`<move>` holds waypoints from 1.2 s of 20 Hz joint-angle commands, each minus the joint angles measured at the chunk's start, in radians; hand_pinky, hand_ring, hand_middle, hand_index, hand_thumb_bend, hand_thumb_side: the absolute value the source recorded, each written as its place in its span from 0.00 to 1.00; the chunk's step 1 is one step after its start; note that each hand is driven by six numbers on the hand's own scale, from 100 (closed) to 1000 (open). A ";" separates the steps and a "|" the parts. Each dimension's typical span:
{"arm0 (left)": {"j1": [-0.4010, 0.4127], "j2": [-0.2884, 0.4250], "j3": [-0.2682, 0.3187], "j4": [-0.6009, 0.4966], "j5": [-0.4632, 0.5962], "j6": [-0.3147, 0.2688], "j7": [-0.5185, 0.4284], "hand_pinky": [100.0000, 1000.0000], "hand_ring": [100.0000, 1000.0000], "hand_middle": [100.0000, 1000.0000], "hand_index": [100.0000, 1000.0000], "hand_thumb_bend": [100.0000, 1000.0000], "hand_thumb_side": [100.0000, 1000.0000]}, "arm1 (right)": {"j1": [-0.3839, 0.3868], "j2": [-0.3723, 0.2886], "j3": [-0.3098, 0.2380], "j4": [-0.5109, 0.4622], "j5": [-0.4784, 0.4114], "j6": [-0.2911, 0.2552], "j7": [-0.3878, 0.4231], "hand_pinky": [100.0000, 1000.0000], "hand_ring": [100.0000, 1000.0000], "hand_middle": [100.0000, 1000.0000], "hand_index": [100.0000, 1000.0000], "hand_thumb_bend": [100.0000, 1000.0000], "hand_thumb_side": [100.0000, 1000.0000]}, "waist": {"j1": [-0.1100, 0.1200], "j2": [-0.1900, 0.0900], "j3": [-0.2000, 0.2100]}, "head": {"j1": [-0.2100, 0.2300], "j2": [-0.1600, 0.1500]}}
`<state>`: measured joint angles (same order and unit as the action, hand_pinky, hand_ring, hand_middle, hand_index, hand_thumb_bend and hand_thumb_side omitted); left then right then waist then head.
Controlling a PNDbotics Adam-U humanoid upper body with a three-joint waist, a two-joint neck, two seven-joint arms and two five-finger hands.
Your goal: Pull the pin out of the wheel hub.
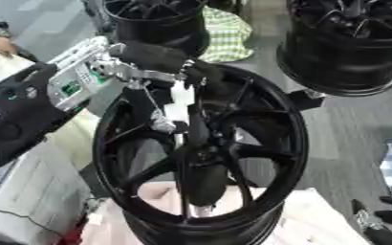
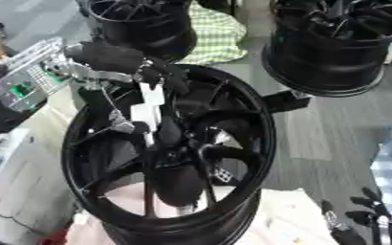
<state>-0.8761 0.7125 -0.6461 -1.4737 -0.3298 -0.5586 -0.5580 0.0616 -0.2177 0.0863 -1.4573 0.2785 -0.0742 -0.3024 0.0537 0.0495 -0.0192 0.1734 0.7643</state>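
A black spoked wheel hub [image 1: 270, 119] stands tilted in the middle, resting on a pale padded surface [image 1: 321, 220]. My left arm comes in from the upper left, its silver wrist bracket [image 1: 74, 81] beside the rim. My left hand [image 1: 198, 139] reaches down over the spokes to the hub's centre, dark against dark, and I cannot make out how it holds anything. A white strip [image 2: 149, 109] shows along the hand. The pin itself is hidden at the centre. My right hand [image 1: 389, 213] rests open at the lower right corner, fingers up, away from the wheel.
Two more black wheels stand behind, one at top centre [image 1: 153, 21] and one at top right [image 1: 350, 48]. A green checked cloth [image 1: 229, 33] shows between them. A pale grey box sits at the left. Grey floor lies to the right.
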 commanded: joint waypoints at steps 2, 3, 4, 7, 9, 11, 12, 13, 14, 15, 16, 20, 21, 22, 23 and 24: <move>-0.016 0.024 0.003 -0.010 -0.032 -0.348 -0.349 0.55 1.00 0.82 0.98 0.27 0.37 | -0.010 -0.020 -0.002 -0.011 0.006 -0.001 0.005 0.66 0.58 0.70 0.93 0.37 0.26 | 0.001 -0.008 0.000 | 0.004 0.006; -0.015 0.027 0.002 -0.013 -0.037 -0.348 -0.349 0.55 1.00 0.82 0.98 0.28 0.37 | -0.010 -0.020 -0.002 -0.011 0.006 -0.001 0.005 0.66 0.58 0.70 0.93 0.37 0.26 | 0.001 -0.008 0.000 | 0.004 0.006; -0.014 0.030 0.001 -0.014 -0.043 -0.348 -0.349 0.55 1.00 0.81 0.98 0.28 0.38 | -0.010 -0.020 -0.002 -0.011 0.006 -0.001 0.006 0.66 0.58 0.70 0.93 0.37 0.26 | 0.002 -0.009 0.000 | 0.004 0.006; -0.008 0.039 0.001 -0.014 -0.060 -0.348 -0.349 0.55 1.00 0.80 0.98 0.27 0.44 | -0.010 -0.021 -0.002 -0.011 0.007 0.000 0.007 0.66 0.58 0.70 0.93 0.37 0.26 | 0.003 -0.009 0.002 | 0.004 0.006; -0.003 0.043 0.001 -0.010 -0.074 -0.348 -0.349 0.56 1.00 0.79 0.98 0.26 0.48 | -0.010 -0.021 -0.003 -0.011 0.007 0.000 0.007 0.66 0.58 0.70 0.93 0.37 0.26 | 0.003 -0.009 0.002 | 0.004 0.006; 0.001 0.045 0.000 -0.003 -0.091 -0.348 -0.349 0.57 1.00 0.78 0.97 0.25 0.51 | -0.009 -0.021 -0.003 -0.011 0.006 0.001 0.007 0.66 0.58 0.70 0.93 0.37 0.26 | 0.003 -0.009 0.003 | 0.005 0.006; 0.003 0.045 -0.001 0.001 -0.098 -0.348 -0.349 0.58 1.00 0.78 0.97 0.25 0.53 | -0.009 -0.021 -0.003 -0.011 0.006 0.001 0.008 0.66 0.58 0.70 0.93 0.37 0.26 | 0.003 -0.009 0.004 | 0.005 0.006; 0.005 0.046 -0.001 0.004 -0.106 -0.348 -0.349 0.58 1.00 0.77 0.97 0.24 0.54 | -0.009 -0.021 -0.003 -0.011 0.005 0.001 0.008 0.66 0.58 0.70 0.93 0.37 0.26 | 0.003 -0.009 0.004 | 0.005 0.006; 0.007 0.047 -0.002 0.008 -0.113 -0.348 -0.349 0.58 1.00 0.77 0.97 0.24 0.55 | -0.009 -0.021 -0.004 -0.011 0.005 0.001 0.008 0.66 0.58 0.70 0.93 0.37 0.26 | 0.002 -0.009 0.005 | 0.006 0.006; 0.008 0.048 -0.002 0.011 -0.119 -0.348 -0.349 0.57 1.00 0.75 0.96 0.23 0.56 | -0.008 -0.021 -0.004 -0.011 0.005 0.001 0.009 0.66 0.58 0.70 0.93 0.37 0.26 | 0.002 -0.009 0.005 | 0.006 0.006; 0.010 0.048 -0.002 0.013 -0.125 -0.348 -0.349 0.56 1.00 0.75 0.96 0.23 0.57 | -0.008 -0.021 -0.004 -0.011 0.005 0.002 0.009 0.66 0.58 0.70 0.93 0.37 0.26 | 0.002 -0.009 0.006 | 0.006 0.006; 0.014 0.054 0.003 0.013 -0.136 -0.348 -0.349 0.54 1.00 0.73 0.95 0.24 0.57 | -0.007 -0.021 -0.005 -0.011 0.005 0.002 0.009 0.66 0.58 0.70 0.93 0.37 0.26 | 0.002 -0.010 0.008 | 0.007 0.006; 0.015 0.056 0.003 0.014 -0.139 -0.348 -0.349 0.53 1.00 0.72 0.94 0.25 0.57 | -0.007 -0.021 -0.005 -0.011 0.005 0.002 0.009 0.66 0.58 0.70 0.93 0.37 0.26 | 0.001 -0.010 0.008 | 0.007 0.006; 0.016 0.057 0.004 0.014 -0.143 -0.348 -0.349 0.53 1.00 0.72 0.94 0.25 0.57 | -0.006 -0.021 -0.006 -0.011 0.005 0.003 0.009 0.66 0.58 0.70 0.93 0.37 0.26 | 0.001 -0.010 0.009 | 0.007 0.006; 0.017 0.058 0.005 0.014 -0.147 -0.348 -0.349 0.53 1.00 0.71 0.93 0.26 0.56 | -0.006 -0.021 -0.006 -0.011 0.005 0.003 0.009 0.66 0.58 0.70 0.93 0.37 0.26 | 0.001 -0.010 0.009 | 0.006 0.006; 0.019 0.059 0.005 0.015 -0.152 -0.348 -0.349 0.53 1.00 0.71 0.93 0.27 0.56 | -0.006 -0.021 -0.006 -0.011 0.004 0.003 0.009 0.66 0.58 0.70 0.93 0.37 0.26 | 0.001 -0.010 0.009 | 0.007 0.006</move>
<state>-0.8443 0.7356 -0.6495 -1.4550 -0.4766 -0.5586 -0.5580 0.0618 -0.2225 0.0860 -1.4573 0.2788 -0.0712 -0.2966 0.0582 0.0495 -0.0117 0.1776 0.7643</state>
